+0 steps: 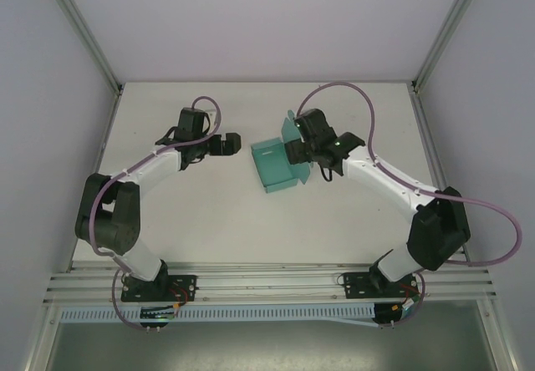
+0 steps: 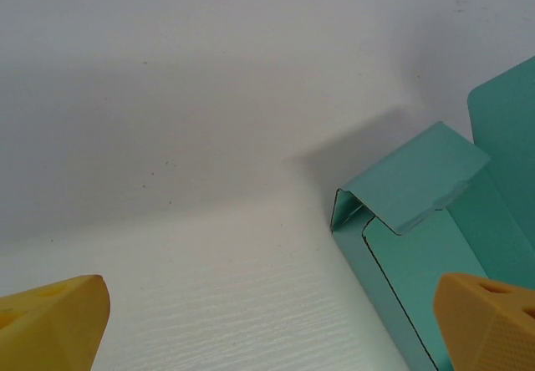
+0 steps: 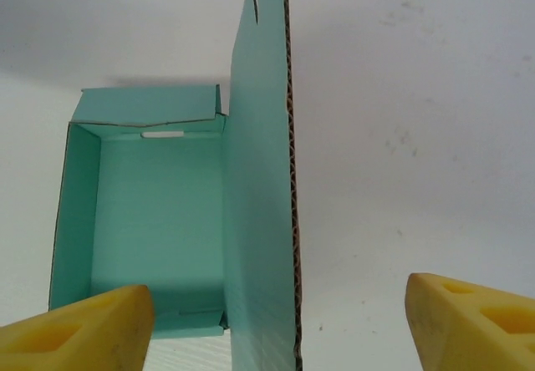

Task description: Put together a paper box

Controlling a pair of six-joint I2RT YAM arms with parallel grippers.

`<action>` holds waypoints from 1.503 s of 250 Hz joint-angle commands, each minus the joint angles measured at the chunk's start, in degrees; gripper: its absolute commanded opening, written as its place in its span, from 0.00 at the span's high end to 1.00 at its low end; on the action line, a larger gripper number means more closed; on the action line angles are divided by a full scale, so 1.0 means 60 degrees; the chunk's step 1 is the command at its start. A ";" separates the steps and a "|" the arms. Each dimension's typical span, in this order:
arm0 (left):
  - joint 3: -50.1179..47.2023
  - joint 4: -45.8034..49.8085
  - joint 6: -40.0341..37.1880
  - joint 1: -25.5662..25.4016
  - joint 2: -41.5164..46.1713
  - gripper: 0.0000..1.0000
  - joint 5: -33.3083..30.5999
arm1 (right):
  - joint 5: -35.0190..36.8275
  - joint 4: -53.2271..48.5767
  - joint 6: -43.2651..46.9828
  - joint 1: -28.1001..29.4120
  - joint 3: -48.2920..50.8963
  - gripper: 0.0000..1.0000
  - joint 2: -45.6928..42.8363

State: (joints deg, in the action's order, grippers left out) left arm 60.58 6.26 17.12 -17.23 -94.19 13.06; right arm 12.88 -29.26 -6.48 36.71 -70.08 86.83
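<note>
the paper box [image 1: 274, 169] sits on the white worktop [image 1: 217, 212], right of centre, as a half-formed open tray of teal card. its low walls are up, and one tall panel [image 3: 259, 179] stands upright along the side nearest the right arm.

the right tool [image 1: 294, 149] is at that side of the box. in the right wrist view its yellow fingertips [image 3: 79, 329] stand wide apart. the upright panel rises in the gap between them, closer to the left one and touching neither. the tray's open inside [image 3: 159, 212], with a small slot in its far wall, lies to the left of the panel. nothing is clamped.

the left tool [image 1: 229, 144] is over bare worktop to the left of the box, with a clear gap between them seen from above. its jaws are spread fully and hold nothing. in the left wrist view its fingertips [image 2: 50, 321] frame the worktop. the box's near corner, with a folded-over flap [image 2: 418, 179], lies ahead on the right.
</note>
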 commanded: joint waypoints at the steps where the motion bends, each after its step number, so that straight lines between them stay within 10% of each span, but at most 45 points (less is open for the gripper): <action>1: 0.0226 0.0114 -0.0226 0.0062 0.0081 0.01 0.0142 | -0.1447 0.0218 -0.0363 -0.0595 -0.0155 0.37 0.0468; 38: 0.0057 0.0193 -0.0217 0.0060 0.0378 0.02 -0.0065 | -0.3251 0.0636 0.1097 -0.1089 -0.0535 0.88 0.1034; 63: 0.0037 0.0314 -0.0236 0.0060 0.0602 0.02 -0.0150 | -0.3911 0.0414 0.3066 -0.1309 -0.0972 1.00 0.1292; 134: -0.0476 0.0696 -0.0051 0.0060 0.1406 0.02 -0.0425 | -0.5223 -0.1602 1.0847 -0.1513 -0.2255 1.00 0.2244; 201: -0.1280 0.0932 0.0341 0.0060 0.1910 0.01 -0.0768 | -0.5321 -0.2898 1.1923 -0.1724 -0.4931 0.88 0.4392; 272: -0.1686 0.0721 0.0455 0.0060 0.2149 0.01 -0.1124 | -0.3495 0.1061 0.9181 -0.1478 -0.2568 0.31 0.2193; 284: -0.1715 0.0575 0.0486 0.0060 0.2171 0.01 -0.1158 | -0.2361 0.2770 0.7912 -0.1402 -0.1750 0.02 0.1388; 314: -0.1810 0.0147 0.0597 0.0060 0.2178 0.02 -0.1246 | -0.0178 0.5056 0.4134 -0.1443 -0.0170 0.01 -0.0453; 376: -0.1610 -0.0306 0.0900 0.0058 0.1780 0.01 -0.1487 | -0.1012 0.2803 -0.2649 -0.1581 0.1748 0.01 -0.2390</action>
State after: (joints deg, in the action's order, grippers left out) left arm 50.19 7.03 20.51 -17.23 -82.43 5.48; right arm 5.13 -7.90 6.48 26.57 -66.06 74.41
